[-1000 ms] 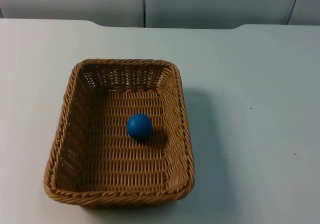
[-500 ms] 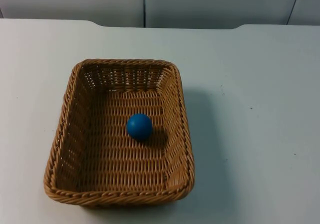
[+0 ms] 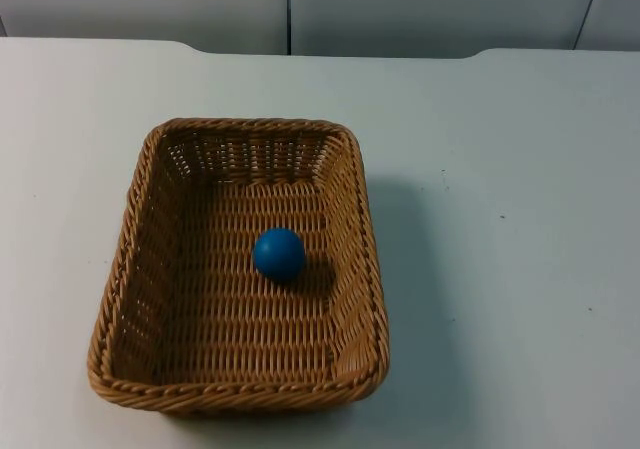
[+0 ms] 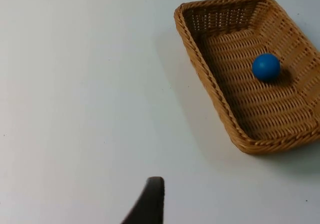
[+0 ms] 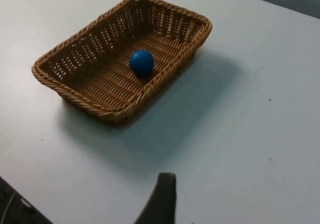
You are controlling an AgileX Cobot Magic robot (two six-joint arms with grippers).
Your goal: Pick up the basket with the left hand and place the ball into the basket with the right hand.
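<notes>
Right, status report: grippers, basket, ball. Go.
Left gripper back over bare table, off the basket. Right gripper likewise, holding nothing. Blue ball sits inside basket, basket flat on table. Nothing in the way.

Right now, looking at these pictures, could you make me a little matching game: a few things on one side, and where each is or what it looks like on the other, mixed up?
Things:
1. ball
2. basket
3. table
4. wall

Descriptions:
A. white, bearing the woven thing
B. grey, behind the far edge
C. blue, lying on a woven floor
D. tan wicker, standing on the white surface

Pairs: 1-C, 2-D, 3-A, 4-B.

One black fingertip of the left claw and one of the right claw hang over bare table, apart from the basket.
</notes>
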